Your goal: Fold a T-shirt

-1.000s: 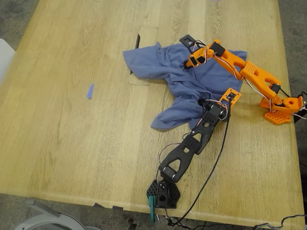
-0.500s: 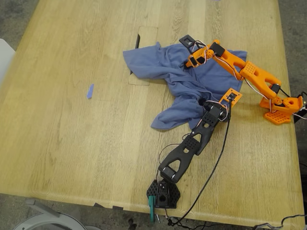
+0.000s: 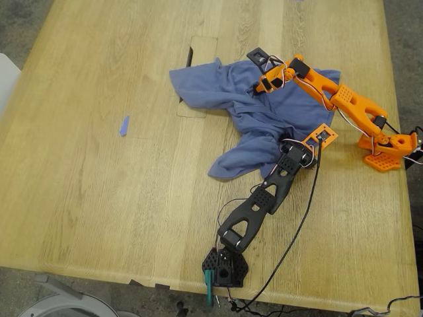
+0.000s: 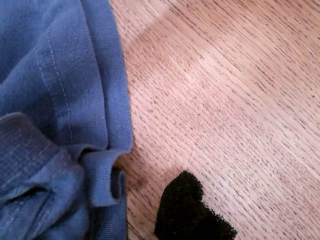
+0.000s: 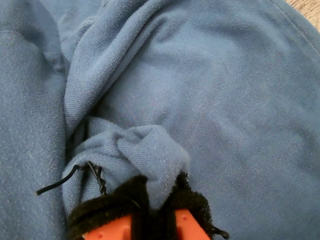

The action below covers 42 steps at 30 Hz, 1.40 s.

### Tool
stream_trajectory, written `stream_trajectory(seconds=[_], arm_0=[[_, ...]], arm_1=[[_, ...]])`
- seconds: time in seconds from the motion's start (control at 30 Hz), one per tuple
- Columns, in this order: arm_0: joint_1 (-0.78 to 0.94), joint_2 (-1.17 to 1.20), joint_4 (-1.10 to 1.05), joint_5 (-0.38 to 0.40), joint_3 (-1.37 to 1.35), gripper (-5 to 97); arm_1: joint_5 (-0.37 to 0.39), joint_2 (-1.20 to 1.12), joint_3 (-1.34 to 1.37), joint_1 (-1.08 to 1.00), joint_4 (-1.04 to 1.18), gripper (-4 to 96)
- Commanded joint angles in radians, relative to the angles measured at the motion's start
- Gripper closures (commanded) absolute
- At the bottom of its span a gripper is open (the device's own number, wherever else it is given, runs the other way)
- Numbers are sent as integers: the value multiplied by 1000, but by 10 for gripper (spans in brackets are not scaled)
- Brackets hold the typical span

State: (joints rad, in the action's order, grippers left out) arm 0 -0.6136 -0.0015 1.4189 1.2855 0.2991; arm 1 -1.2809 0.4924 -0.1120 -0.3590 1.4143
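Although the last second brings only a small shift, we log it first: the orange camera mount (image 3: 322, 135) on the black arm has tipped slightly toward the exterior view's right, while the cloth lies just as it did. Item one, the T-shirt (image 3: 264, 112): slate-blue, crumpled in a loose heap on the wooden table (image 3: 99, 198), toward the exterior view's upper right, one flap trailing toward the black arm's base; no print shows. Item two, our second gripper (image 3: 259, 86), on the orange arm: clenched on a bunched ridge of T-shirt fabric between its black pads (image 5: 192, 200), well inside the heap. Item three, our first gripper (image 3: 285, 140), on the black arm: low at the garment's hemmed edge, one black fingertip (image 4: 182, 200) on bare wood just beside the hem; we cannot tell whether it is parted or closed, and nothing shows in it. Item four, a small blue scrap (image 3: 123, 125), well apart on the exterior view's left. We judge that folding has not begun; the shirt wants spreading flat first.
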Motion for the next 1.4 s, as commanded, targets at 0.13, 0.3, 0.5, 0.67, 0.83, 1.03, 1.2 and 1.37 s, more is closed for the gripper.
stream_trajectory(seconds=[0.13, 0.3, 0.5, 0.67, 0.83, 1.03, 1.2, 1.37], arm_0=[[66, -38, -18, -72, 28, 473], [107, -35, -15, -84, 28, 509], [138, -29, -49, -100, 26, 634], [184, -29, -80, -117, 26, 717], [224, -32, -132, -94, 26, 917], [250, -26, -135, -63, 31, 918], [279, 37, -124, -34, 31, 918], [316, 163, -32, -5, 31, 918]], arm_1=[[6, 103, -20, 8, 3, 914], [6, 112, -20, 12, 5, 914], [6, 118, -20, 15, 6, 914], [5, 123, -20, 17, 9, 914], [5, 130, -20, 15, 11, 914], [0, 147, -20, 8, 20, 914], [-6, 179, -20, -6, 25, 914], [-11, 219, -20, -15, 14, 914]])
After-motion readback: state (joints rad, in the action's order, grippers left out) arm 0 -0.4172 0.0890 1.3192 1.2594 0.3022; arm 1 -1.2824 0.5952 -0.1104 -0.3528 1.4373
